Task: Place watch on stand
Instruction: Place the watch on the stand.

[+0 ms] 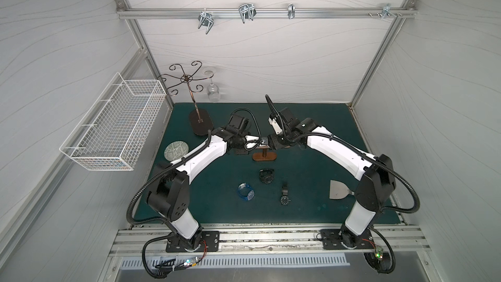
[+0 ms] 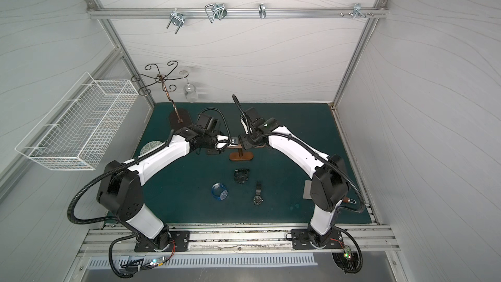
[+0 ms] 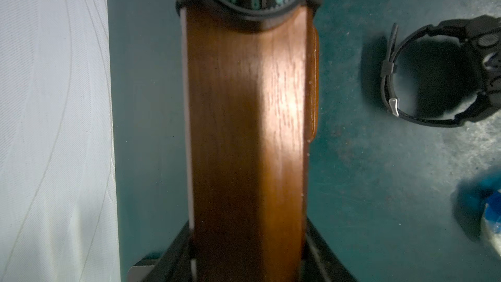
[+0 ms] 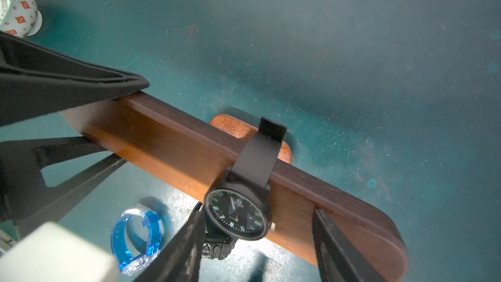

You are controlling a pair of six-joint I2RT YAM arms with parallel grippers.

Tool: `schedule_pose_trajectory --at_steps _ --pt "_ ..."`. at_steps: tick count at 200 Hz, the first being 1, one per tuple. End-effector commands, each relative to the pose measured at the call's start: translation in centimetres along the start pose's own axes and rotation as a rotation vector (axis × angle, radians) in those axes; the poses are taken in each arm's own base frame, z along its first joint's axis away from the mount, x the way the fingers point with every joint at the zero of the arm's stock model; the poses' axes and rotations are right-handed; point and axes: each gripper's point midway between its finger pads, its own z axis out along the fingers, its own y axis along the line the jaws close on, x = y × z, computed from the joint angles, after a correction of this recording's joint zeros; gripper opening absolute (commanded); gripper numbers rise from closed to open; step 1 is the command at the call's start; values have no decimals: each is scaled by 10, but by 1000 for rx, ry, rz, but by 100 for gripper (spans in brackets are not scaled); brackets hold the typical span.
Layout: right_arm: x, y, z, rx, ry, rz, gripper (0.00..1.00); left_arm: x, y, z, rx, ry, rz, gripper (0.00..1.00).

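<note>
While the left end effector [image 4: 127,123] clamps the stand [image 4: 168,142], the right end effector [image 4: 257,210] stands released astride the light, limp-strapped watch [image 4: 237,212], best gripped by its case.

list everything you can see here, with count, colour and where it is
stand: 1, brown wood, mid mat
watch: 1, black, strapped round stand's crossbar
chunky watch: 1, black, mat in front of stand
flat watch: 1, black, mat, nearer the arm bases
blue watch: 1, clear blue, mat beside them
dish: 1, green pattern, by left arm
rack: 1, dark metal, back left
glass: 1, clear, hanging from rack
basket: 1, white wire, side wall
scraper: 1, metal, by right arm
hooks: 4, silver, back rail
mat: 1, green
left hand: black, gripping crossbar end
right hand: black, open astride watch
</note>
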Motion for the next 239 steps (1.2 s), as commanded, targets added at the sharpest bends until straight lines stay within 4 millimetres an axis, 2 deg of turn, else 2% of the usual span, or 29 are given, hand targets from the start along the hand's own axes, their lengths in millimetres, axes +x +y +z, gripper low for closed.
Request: schedule_pose_trajectory --at_steps 1,38,59,97,204,239 --pt "5 11 0 -33 4 -42 70 13 -33 7 127 50 29 51" --pt "1 9 -4 -23 -10 -47 87 13 -32 8 132 57 29 50" --pt "-2 7 -6 -19 -16 -52 91 14 -31 9 133 62 27 50" --pt "0 -3 -6 -5 -11 -35 92 12 -31 10 135 62 26 50" --pt "-6 -40 -26 41 -48 23 95 10 -28 12 134 62 25 50" --pt "0 -52 -30 56 -40 34 95 7 -25 12 131 61 10 51"
